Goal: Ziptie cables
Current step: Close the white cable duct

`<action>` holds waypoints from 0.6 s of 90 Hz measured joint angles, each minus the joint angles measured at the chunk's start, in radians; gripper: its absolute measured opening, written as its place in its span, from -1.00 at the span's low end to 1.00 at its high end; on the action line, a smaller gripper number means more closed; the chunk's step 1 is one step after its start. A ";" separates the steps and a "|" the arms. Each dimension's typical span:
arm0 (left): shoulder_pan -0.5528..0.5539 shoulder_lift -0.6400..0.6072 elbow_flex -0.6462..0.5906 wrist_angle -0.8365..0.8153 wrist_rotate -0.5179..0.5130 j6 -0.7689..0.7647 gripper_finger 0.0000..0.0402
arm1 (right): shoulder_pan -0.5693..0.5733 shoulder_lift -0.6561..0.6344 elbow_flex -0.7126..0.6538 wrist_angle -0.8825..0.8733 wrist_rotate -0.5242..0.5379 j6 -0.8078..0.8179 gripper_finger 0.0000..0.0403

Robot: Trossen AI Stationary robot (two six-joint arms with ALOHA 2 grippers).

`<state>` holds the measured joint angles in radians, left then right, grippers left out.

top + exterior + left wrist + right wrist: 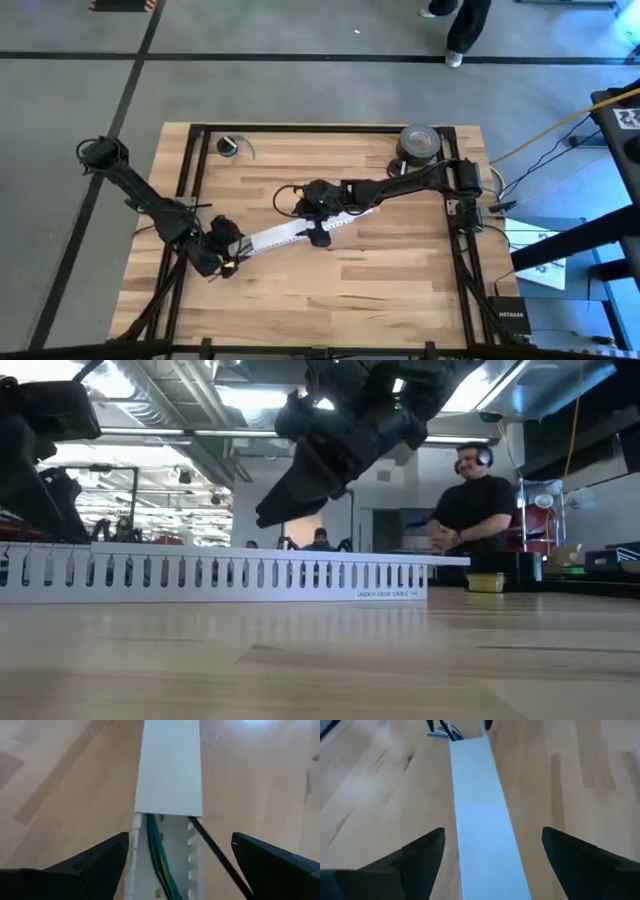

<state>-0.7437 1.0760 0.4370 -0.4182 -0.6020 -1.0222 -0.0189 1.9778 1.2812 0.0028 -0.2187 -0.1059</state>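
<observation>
Cables [159, 857] run under white cover [169, 767] of slotted duct [191, 870]; far ends hidden, near ends cut off by pic edge. Ziptie [220, 862] likewise cut off at edge. In high view, both too small to tell.

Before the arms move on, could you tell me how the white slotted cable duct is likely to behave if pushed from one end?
The cable duct is long and thin-walled, so probably light; it would likely slide on the smooth table. Pushed off-centre, it may pivot. Its lid covers only part of it, so the open end holding the cables may flex.
</observation>
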 joint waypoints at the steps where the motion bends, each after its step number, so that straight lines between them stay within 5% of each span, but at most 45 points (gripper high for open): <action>1: 0.000 0.000 0.000 -0.001 0.000 0.001 0.68 | 0.000 0.000 0.000 0.000 0.000 0.000 0.60; 54: 0.030 0.066 -0.010 0.035 -0.030 0.088 0.60 | -0.001 0.012 0.000 0.028 0.001 -0.007 0.60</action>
<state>-0.7136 1.1422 0.4271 -0.3833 -0.6323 -0.9340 -0.0196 1.9898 1.2812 0.0313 -0.2173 -0.1127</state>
